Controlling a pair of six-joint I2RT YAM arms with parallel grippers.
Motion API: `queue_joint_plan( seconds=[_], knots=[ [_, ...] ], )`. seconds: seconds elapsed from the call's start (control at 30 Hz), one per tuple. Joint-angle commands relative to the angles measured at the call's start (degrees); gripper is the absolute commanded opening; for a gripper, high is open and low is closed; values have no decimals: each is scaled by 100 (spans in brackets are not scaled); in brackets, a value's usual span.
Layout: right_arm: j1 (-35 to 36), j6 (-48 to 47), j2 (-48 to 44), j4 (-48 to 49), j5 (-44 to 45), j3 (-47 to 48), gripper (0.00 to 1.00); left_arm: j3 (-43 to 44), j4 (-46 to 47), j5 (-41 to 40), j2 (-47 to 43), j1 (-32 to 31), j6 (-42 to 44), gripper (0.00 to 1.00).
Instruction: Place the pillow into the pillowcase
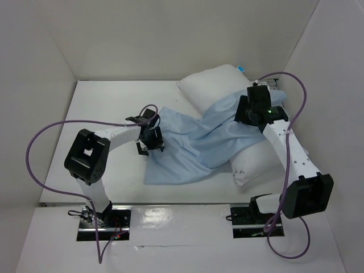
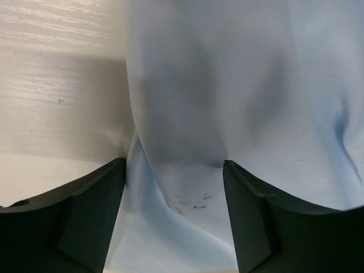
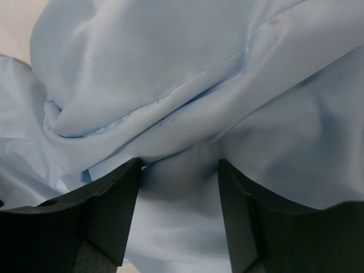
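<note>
The white pillow lies slanted at the back right, with a small blue tag at its far end. The light blue pillowcase is draped over the pillow's middle and spreads limp onto the table to the left. My left gripper points down at the pillowcase's left edge. In the left wrist view it is open, with flat cloth between the fingers. My right gripper is on the draped cloth over the pillow. In the right wrist view it is open astride a bulging fold.
White walls close in the table at the back, left and right. The pillow's near end sticks out from under the cloth beside the right arm. Purple cables loop off both arms. Bare wood-grain table shows left of the cloth edge.
</note>
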Motion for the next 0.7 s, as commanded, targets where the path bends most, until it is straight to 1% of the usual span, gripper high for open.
queue_joint_plan(
  seconds=[0.0, 0.03, 0.07, 0.1, 0.13, 0.17, 0.2, 0.23, 0.27, 0.3, 0.33, 0.37, 0.4, 0.43, 0.5, 0.53, 0.57, 0.6, 0.63, 0.67],
  knots=[
    [-47, -7, 56, 233, -143, -109, 62, -59, 128, 116, 328, -6, -175, 80],
    [-47, -7, 56, 234, -144, -110, 52, -59, 128, 116, 258, -6, -175, 71],
    [-47, 45, 109, 234, -196, -162, 46, -59, 128, 116, 205, -6, -175, 50],
    [-47, 46, 161, 234, -266, -163, 38, -7, 67, 116, 83, -6, -175, 36],
    [-47, 46, 162, 234, -267, -163, 29, 81, -12, 116, -5, -6, -175, 15],
    [-47, 46, 162, 234, -319, -67, 10, 151, -109, 116, -93, -6, -175, 0],
    [-47, 46, 162, 234, -319, 99, 3, 335, -205, 56, -207, -6, -175, 0],
    [6, 46, 162, 234, -389, 231, 0, 458, -363, 55, -504, 55, -175, 0],
    [85, 46, 162, 234, -451, 389, 0, 599, -452, -41, -681, 56, -105, 0],
    [138, 46, 110, 234, -503, 556, 0, 948, -548, -120, -866, 108, -105, 0],
    [269, 46, 109, 234, -565, 949, 0, 1161, -654, -199, -1041, 108, 17, 0],
    [357, 46, 109, 234, -618, 1171, 0, 1380, -785, -252, -1226, 195, 79, 0],
    [436, 46, 40, 234, -688, 1391, 0, 1844, -839, -314, -1567, 327, 132, 0],
    [620, 46, 39, 234, -767, 1837, 0, 2083, -891, -314, -1727, 406, 263, 0],
    [866, -16, 39, 234, -1135, 2243, 0, 2549, -961, -314, -2026, 660, 317, 0],
    [998, -120, 39, 295, -1285, 2428, 0, 2986, -962, -314, -2289, 749, 387, 0],
    [1304, -121, 39, 356, -1582, 2743, 0, 3182, -962, -262, -2422, 854, 457, 0],
    [1481, -191, 91, 357, -1655, 2894, 0, 3532, -962, -157, -2545, 1038, 458, 0],
    [1665, -252, 92, 357, -1716, 3035, 0, 3684, -962, -104, -2659, 1136, 458, 0],
    [2068, -253, 92, 357, -1717, 3210, 0, 3824, -962, -103, -2887, 1224, 519, 0]
  ],
)
